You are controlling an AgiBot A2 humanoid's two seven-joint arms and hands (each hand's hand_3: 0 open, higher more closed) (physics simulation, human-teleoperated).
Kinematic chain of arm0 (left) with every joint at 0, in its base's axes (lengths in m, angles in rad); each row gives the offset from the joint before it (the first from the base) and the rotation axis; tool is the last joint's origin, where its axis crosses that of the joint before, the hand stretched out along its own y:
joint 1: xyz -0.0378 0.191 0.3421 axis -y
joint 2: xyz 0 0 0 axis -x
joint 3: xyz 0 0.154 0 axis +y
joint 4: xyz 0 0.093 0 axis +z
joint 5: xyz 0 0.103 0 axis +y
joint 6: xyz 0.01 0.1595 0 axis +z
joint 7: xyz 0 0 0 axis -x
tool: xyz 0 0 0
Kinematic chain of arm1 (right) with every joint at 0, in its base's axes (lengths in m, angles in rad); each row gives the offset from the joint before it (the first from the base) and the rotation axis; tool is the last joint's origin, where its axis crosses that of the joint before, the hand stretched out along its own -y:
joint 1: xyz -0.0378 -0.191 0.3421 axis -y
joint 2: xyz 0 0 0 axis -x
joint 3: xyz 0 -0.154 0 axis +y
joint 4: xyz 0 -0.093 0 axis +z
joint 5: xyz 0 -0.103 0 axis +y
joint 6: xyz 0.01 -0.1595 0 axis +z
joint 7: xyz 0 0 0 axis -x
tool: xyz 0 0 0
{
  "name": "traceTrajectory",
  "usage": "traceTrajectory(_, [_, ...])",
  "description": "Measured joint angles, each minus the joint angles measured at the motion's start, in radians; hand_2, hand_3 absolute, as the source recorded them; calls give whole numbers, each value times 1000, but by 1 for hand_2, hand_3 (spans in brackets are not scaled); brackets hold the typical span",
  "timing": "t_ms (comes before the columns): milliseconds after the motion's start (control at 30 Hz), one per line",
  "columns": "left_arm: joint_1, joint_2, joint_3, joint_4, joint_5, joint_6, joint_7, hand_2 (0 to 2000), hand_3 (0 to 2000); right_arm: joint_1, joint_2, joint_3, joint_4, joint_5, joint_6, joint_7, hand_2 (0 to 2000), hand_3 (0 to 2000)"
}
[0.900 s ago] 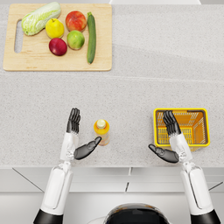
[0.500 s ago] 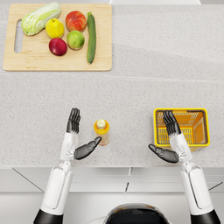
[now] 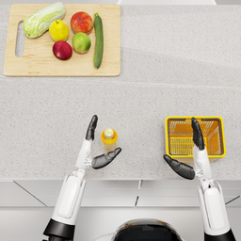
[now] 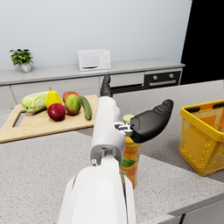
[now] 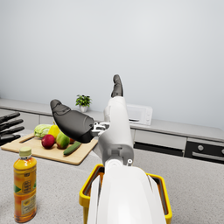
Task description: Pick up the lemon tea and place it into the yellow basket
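Observation:
The lemon tea bottle [image 3: 108,140] stands upright on the speckled counter, amber with a pale cap; the bottle [image 4: 130,162] also shows in the left wrist view and the bottle [image 5: 24,183] in the right wrist view. My left hand [image 3: 95,147] is open just to its left, fingers up and thumb reaching under the bottle's near side without gripping it. The yellow basket [image 3: 172,135] sits to the right, with nothing in it. My right hand [image 3: 188,153] hovers open over the basket's near edge, holding nothing.
A wooden cutting board [image 3: 42,68] at the far left carries a cabbage [image 3: 44,19], a pear, apples and a cucumber [image 3: 98,40]. The counter's front edge [image 3: 136,179] runs just below both hands.

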Motion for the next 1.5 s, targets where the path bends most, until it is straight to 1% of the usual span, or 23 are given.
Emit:
traceTrajectory(333, [98, 78, 74, 429, 28, -1, -1, 0, 0, -9, -21, 54, -9, 29, -1, 1, 0, 0])
traceTrajectory(433, [127, 102, 92, 520, 29, -1, -1, 0, 0, -7, -30, 74, -26, 29, -1, 1, 0, 0])
traceTrajectory(600, [163, 133, 93, 619, 29, -1, -1, 0, 0, 19, -58, 72, -17, 30, -1, 1, 0, 0])
traceTrajectory(633, [168, 138, 93, 631, 29, -1, -1, 1361, 327, 20, -61, 71, -17, 30, -1, 1, 0, 0])
traceTrajectory(667, [172, 143, 93, 643, 29, -11, -1, 2000, 653, 20, -64, 72, -17, 30, -1, 1, 0, 0])
traceTrajectory(800, [164, 147, 83, 631, 31, -13, -4, 2000, 1960, 21, -74, 84, -26, 30, -1, 1, 0, 0])
traceTrajectory(833, [156, 147, 79, 615, 30, -23, -5, 2000, 2000, 22, -77, 87, -30, 30, -1, 1, 0, 0])
traceTrajectory(933, [137, 149, 51, 526, 30, -72, -2, 2000, 2000, 26, -87, 106, -55, 29, -1, 1, 0, 0])
traceTrajectory(1067, [126, 154, 18, 310, 30, -108, 2, 2000, 2000, 30, -99, 177, -126, 29, -1, 1, 0, 0])
traceTrajectory(1167, [145, 174, 17, 137, 30, -116, 2, 2000, 2000, 40, -114, 216, -175, 29, -1, 1, 0, 0])
traceTrajectory(1267, [164, 198, 56, -2, 30, -118, -1, 2000, 2000, 68, -141, 230, -223, 129, -1, 1, 0, 0])
traceTrajectory(1367, [170, 216, 137, -68, 29, -119, -2, 2000, 2000, 107, -175, 254, -272, 166, 5, 1, 0, 0])
traceTrajectory(1400, [168, 217, 170, -82, 30, -118, -1, 2000, 2000, 121, -187, 262, -289, 172, 36, 3, 0, 0])
traceTrajectory(1433, [167, 213, 194, -94, 32, -116, 1, 2000, 2000, 133, -197, 269, -305, 175, 83, 6, 0, 0])
traceTrajectory(1467, [168, 201, 204, -100, 37, -106, 2, 2000, 2000, 143, -198, 270, -322, 180, 125, 7, 0, 0])
traceTrajectory(1500, [171, 191, 211, -104, 40, -100, 5, 2000, 2000, 151, -198, 277, -338, 183, 149, 9, 0, 0])
